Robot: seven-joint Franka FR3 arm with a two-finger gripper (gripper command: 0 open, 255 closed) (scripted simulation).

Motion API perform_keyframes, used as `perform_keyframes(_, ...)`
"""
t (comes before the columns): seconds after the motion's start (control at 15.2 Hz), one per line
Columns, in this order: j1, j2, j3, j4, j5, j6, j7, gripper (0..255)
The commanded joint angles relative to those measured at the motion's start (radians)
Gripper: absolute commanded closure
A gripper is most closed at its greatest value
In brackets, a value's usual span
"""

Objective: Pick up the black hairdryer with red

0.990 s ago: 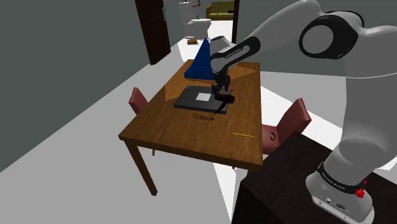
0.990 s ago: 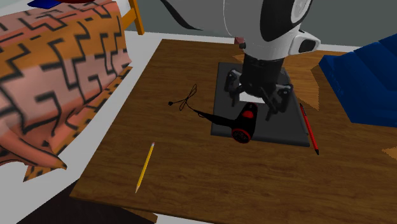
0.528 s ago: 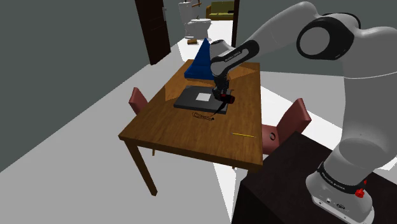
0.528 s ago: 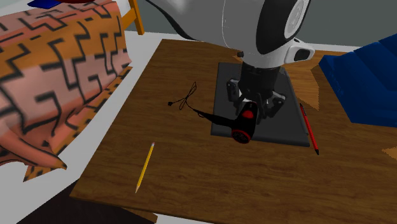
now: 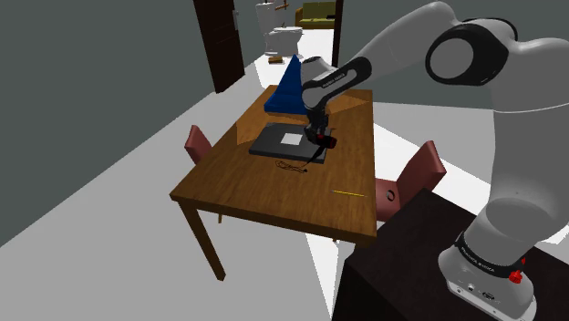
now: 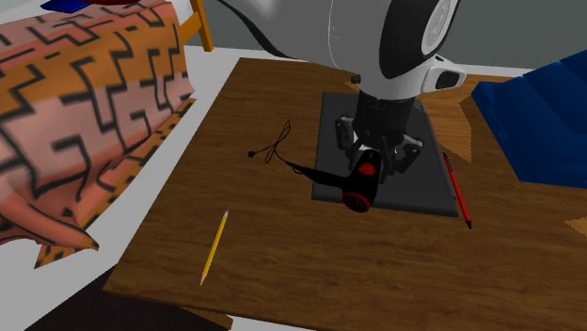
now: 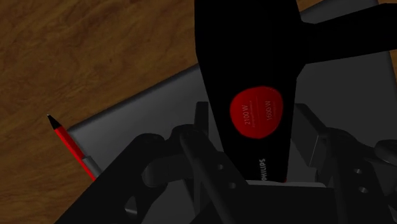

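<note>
The black hairdryer (image 6: pixel 361 188) with a red disc on its body lies on a dark grey flat slab (image 6: pixel 423 193) on the wooden table (image 6: pixel 282 254). My gripper (image 6: pixel 377 160) stands straight above it, open around the hairdryer's body. In the wrist view the fingers (image 7: pixel 205 127) stand open on both sides of the black barrel (image 7: pixel 254 57), the red disc between them. The shoulder view shows the gripper (image 5: pixel 319 137) and the hairdryer (image 5: pixel 322 143) at the slab's (image 5: pixel 278 141) near corner. The hairdryer's thin cord (image 6: pixel 277 149) trails over the table.
A red pencil (image 6: pixel 456 188) lies along the slab's edge, and a yellow pencil (image 6: pixel 214 246) nearer the table's front. A blue cloth-like heap (image 5: pixel 290 87) sits at the far end. Two reddish chairs (image 5: pixel 198 144) (image 5: pixel 415 178) flank the table. Patterned orange fabric (image 6: pixel 85 113) hangs beside it.
A second ago the fingers stood apart above the hairdryer; the gripper has since come down around it, still open. Hardly anything has moved in the last half second.
</note>
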Motion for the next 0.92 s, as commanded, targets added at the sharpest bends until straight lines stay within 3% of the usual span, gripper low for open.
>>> perform_keyframes(0.0,0.000,-0.010,0.001,0.004,0.002,-0.015,-0.002,255)
perform_keyframes(0.86,-0.001,-0.081,0.006,0.078,0.016,-0.158,-0.023,255)
